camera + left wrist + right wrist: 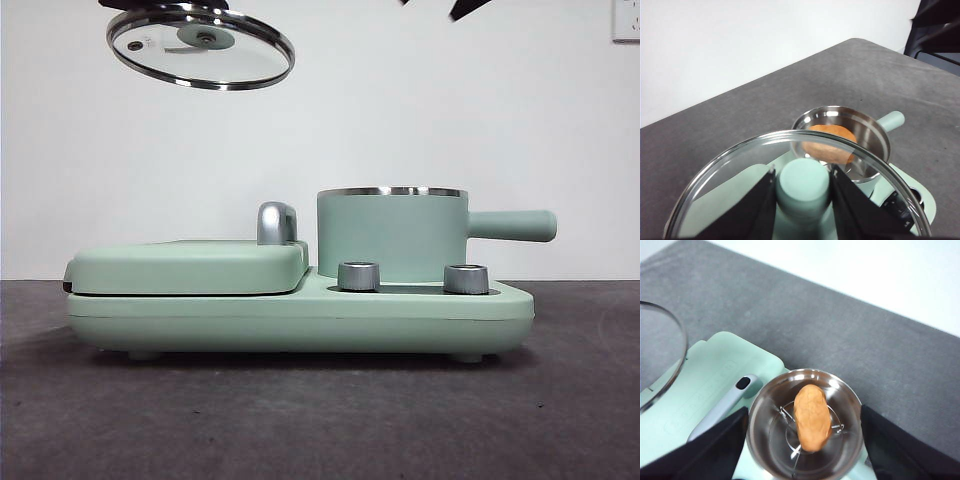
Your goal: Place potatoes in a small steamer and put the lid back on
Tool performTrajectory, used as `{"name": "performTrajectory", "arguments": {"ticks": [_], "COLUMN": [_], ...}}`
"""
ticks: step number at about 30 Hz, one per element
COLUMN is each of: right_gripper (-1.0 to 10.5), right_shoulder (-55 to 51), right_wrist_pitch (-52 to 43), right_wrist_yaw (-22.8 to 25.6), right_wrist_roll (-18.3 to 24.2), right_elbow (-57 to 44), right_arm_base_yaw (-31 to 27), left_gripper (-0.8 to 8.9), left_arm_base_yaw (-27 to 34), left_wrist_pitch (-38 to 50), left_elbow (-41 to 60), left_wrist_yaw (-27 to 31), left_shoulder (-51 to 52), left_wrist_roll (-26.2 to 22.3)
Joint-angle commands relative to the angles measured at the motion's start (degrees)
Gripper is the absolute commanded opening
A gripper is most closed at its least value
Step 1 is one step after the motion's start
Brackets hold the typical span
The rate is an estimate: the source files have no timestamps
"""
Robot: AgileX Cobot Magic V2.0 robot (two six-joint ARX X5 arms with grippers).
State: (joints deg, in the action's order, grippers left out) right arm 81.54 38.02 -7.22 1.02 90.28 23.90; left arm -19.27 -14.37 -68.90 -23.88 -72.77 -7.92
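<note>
While the potato (812, 417) already lies inside the small steamer (392, 235), the left end effector (803, 192) grips the lid (201, 45), fragile, slippery glass, by its knob (803, 187), high above the table (320, 420); the right end effector (805, 440) hangs released.

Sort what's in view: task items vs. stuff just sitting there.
Task items:
- potato, already lying inside the steamer
- small steamer, open
- lid, held up by its knob in the left gripper, off to the griddle side
- right gripper, open above the steamer

Not involved:
- griddle cover with chrome handle
- two dials
</note>
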Motion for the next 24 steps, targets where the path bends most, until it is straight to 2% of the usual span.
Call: {"name": "performTrajectory", "arguments": {"ticks": [1,7,12,19,24], "right_gripper": [3.5,3.5,3.5,3.5,3.3], "right_shoulder": [-5.6,-19.5,-29.4,-41.6,-49.3], "right_wrist_pitch": [-4.8,-14.6,-15.8,-15.6,-13.4], "right_wrist_yaw": [1.2,1.8,4.5,5.1,8.0], "right_wrist_roll": [-1.1,-3.9,-4.5,-4.2,-3.5], "right_elbow": [-7.6,-25.7,-36.7,-45.9,-48.9], "right_arm_base_yaw": [0.3,0.3,0.9,2.4,3.0], "left_gripper": [0.09,0.09,0.09,0.09,0.09], "left_arm_base_yaw": [-0.4,-1.6,-3.3,-6.5,-8.7], "left_wrist_pitch": [2.1,3.2,4.4,9.5,13.6], "left_elbow": [-1.0,-1.0,-1.0,-1.0,-1.1], "left_wrist_yaw": [-1.0,-2.5,-2.5,-2.5,-2.4], "left_shoulder": [0.2,0.1,-0.2,-2.4,-5.8], "left_wrist_roll": [-0.3,-0.3,-0.4,-0.3,-0.3]}}
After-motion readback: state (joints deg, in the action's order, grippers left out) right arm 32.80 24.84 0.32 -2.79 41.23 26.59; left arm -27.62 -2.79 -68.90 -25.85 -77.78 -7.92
